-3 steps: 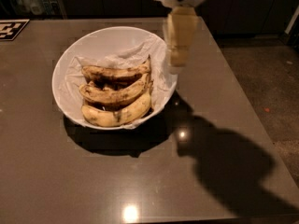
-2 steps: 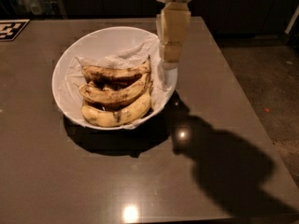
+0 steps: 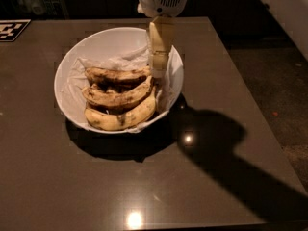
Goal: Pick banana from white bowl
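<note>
The white bowl (image 3: 67,66), lined with crumpled white paper, stands on the dark table left of centre. Three bananas lie side by side in it. The banana (image 3: 115,75), the darkest and slimmest, lies farthest from me. A plumper brown-streaked banana (image 3: 118,98) is in the middle and a brighter yellow one (image 3: 120,119) is nearest. My gripper (image 3: 158,70) hangs straight down from its white wrist above the bowl's right side. Its cream tip is at the right end of the dark banana. I cannot tell whether it touches the banana.
A black-and-white checkered marker (image 3: 12,29) lies at the table's far left corner. The table's right edge (image 3: 250,105) drops to a dark speckled floor (image 3: 284,81). The arm's shadow falls across the table to the right of the bowl.
My gripper has moved left and down, from above the bowl's right rim to over the bananas' right ends. The bananas and the bowl have not moved.
</note>
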You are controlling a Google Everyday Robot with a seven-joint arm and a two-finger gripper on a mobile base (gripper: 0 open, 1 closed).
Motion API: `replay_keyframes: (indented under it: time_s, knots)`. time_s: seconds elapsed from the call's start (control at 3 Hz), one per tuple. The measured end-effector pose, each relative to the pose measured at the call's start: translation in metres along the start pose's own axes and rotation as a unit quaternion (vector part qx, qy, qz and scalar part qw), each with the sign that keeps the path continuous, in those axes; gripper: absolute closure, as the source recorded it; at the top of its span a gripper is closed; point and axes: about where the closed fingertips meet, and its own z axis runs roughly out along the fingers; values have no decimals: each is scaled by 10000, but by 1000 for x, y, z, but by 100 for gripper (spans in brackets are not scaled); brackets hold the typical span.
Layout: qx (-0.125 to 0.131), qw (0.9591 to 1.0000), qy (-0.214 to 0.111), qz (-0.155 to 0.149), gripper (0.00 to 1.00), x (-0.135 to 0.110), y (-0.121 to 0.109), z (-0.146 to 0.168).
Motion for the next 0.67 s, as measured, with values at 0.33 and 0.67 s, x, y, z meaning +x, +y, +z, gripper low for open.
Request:
replay_keyframes:
  time_s: [0.33,0.67]
  knots:
    - [-362,9992,-129,97,15,-5,-10,29]
    - [-358,9988,-14,326,3,-3,-13,36]
